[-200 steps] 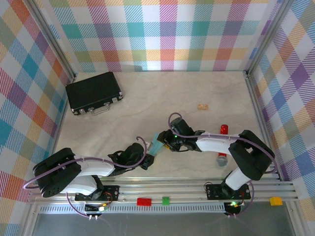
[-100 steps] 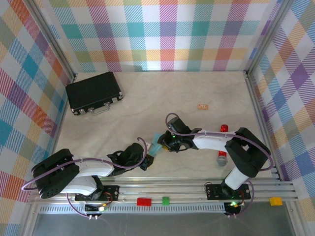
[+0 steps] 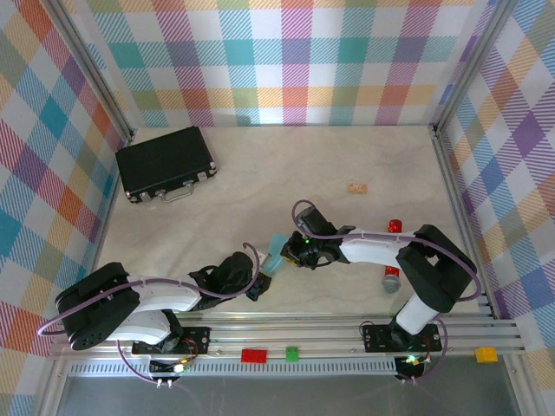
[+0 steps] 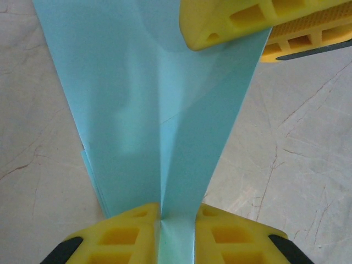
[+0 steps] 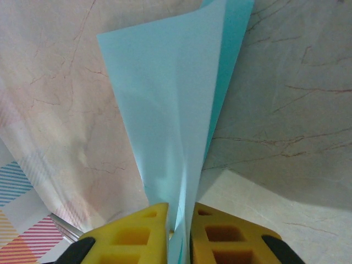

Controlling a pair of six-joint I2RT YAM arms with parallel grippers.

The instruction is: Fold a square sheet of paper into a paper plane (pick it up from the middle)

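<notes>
Top view, plane: paper plane (image 3: 276, 258) sits low centre on the bench (image 3: 364, 156), its long axis slanting from lower left to upper right.
Top view, claws: left claw (image 3: 257, 279) is at the lower-left end and right claw (image 3: 290, 251) at the upper-right end; both are equally near.
Left wrist, claw: the jaws are narrow, pinching the centre crease at bottom centre.
Left wrist, far end: the other claw's yellow fingers (image 4: 231, 22) nip the sheet at upper right.
Right wrist, claw: the jaws are narrow, clamped on the paper's narrow end at bottom centre, and the wing fans upward.
Judgement: the next fold likely turns on the crease stretched between the two grips.
</notes>
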